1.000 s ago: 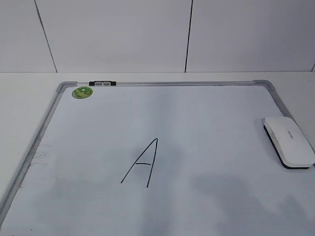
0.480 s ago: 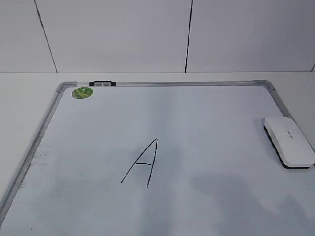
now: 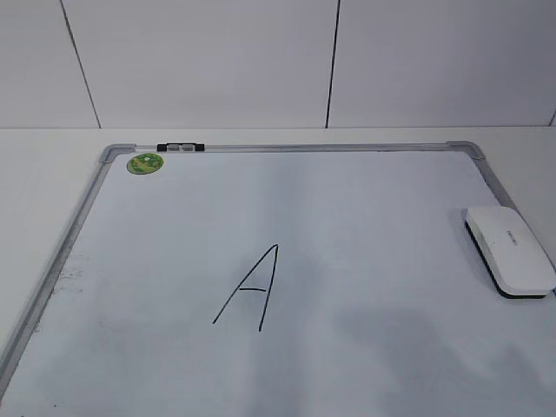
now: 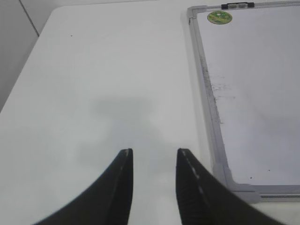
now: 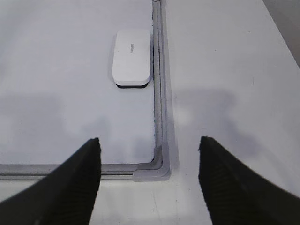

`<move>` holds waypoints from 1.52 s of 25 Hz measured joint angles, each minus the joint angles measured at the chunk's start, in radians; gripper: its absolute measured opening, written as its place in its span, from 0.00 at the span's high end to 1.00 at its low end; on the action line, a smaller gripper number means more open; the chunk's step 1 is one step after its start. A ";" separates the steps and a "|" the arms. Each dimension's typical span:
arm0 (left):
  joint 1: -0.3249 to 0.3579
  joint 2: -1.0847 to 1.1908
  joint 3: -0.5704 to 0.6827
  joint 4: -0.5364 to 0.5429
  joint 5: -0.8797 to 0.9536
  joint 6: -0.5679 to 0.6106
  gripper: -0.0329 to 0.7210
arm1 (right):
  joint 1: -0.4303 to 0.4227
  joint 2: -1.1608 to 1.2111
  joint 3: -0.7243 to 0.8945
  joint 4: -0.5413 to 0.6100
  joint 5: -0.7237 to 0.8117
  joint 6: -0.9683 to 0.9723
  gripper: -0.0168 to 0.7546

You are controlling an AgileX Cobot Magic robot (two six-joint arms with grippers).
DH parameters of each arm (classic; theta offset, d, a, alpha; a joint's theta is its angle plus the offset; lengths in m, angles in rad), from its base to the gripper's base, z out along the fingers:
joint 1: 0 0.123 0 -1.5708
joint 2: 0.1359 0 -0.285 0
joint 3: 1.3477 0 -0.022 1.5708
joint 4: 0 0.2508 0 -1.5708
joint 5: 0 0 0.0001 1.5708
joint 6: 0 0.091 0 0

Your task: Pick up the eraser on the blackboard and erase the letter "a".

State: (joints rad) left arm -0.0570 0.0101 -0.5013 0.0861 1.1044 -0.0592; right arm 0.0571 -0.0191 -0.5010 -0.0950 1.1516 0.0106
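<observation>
The blackboard (image 3: 304, 148) is a white dry-erase board with a grey frame, lying flat on the table. The eraser (image 3: 510, 252), white with a black underside, lies on the board by its right frame. It also shows in the right wrist view (image 5: 132, 57). A tall black capital "A" (image 3: 252, 291) is drawn mid-board. No small letter "a" shows in any view. My left gripper (image 4: 154, 152) is open and empty over the bare table, left of the board (image 4: 253, 93). My right gripper (image 5: 149, 140) is wide open and empty over the board's near right corner (image 5: 157, 164).
A round green sticker (image 3: 145, 162) and a small black-and-silver clip (image 3: 180, 147) sit at the board's far left corner. Both also show in the left wrist view, sticker (image 4: 219, 17) and clip (image 4: 238, 5). A white wall stands behind the table.
</observation>
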 joint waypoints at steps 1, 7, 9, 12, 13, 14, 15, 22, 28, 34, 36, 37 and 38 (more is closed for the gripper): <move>0.012 0.000 0.000 0.000 0.000 0.000 0.64 | 0.000 0.000 0.000 0.000 0.000 0.000 0.30; 0.077 0.000 0.000 0.002 0.000 0.000 0.64 | -0.032 0.000 0.000 0.000 -0.002 0.000 0.30; 0.086 0.000 0.000 0.002 0.000 0.000 0.64 | -0.049 0.000 0.000 0.000 -0.002 0.000 0.30; 0.093 0.000 0.000 0.002 0.000 0.000 0.64 | -0.062 0.000 0.000 0.000 -0.002 0.000 0.30; 0.093 0.000 0.000 0.002 0.000 0.000 0.64 | -0.064 0.000 0.000 0.000 -0.002 0.000 0.30; 0.093 0.000 0.000 0.002 0.000 0.000 0.64 | -0.064 0.000 0.000 0.000 -0.002 0.000 0.30; 0.093 0.000 0.000 0.002 0.000 0.000 0.64 | -0.064 0.000 0.000 0.000 -0.002 0.000 0.30; 0.093 0.000 0.000 0.002 0.000 0.000 0.64 | -0.064 0.000 0.000 0.000 -0.002 0.000 0.30; 0.093 0.000 0.000 0.002 0.000 0.000 0.64 | -0.064 0.000 0.000 0.000 -0.002 0.000 0.30; 0.093 0.000 0.000 0.002 0.000 0.000 0.64 | -0.064 0.000 0.000 0.000 -0.002 0.000 0.30; 0.093 0.000 0.000 0.002 0.000 0.000 0.64 | -0.064 0.000 0.000 0.000 -0.002 0.000 0.30; 0.093 0.000 0.000 0.002 0.000 0.000 0.64 | -0.064 0.000 0.000 0.000 -0.002 0.000 0.30; 0.093 0.000 0.000 0.002 0.000 0.000 0.64 | -0.064 0.000 0.000 0.000 -0.002 0.000 0.30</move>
State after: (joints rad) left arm 0.0364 0.0101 -0.5013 0.0877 1.1044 -0.0592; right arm -0.0068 -0.0191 -0.5010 -0.0950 1.1498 0.0106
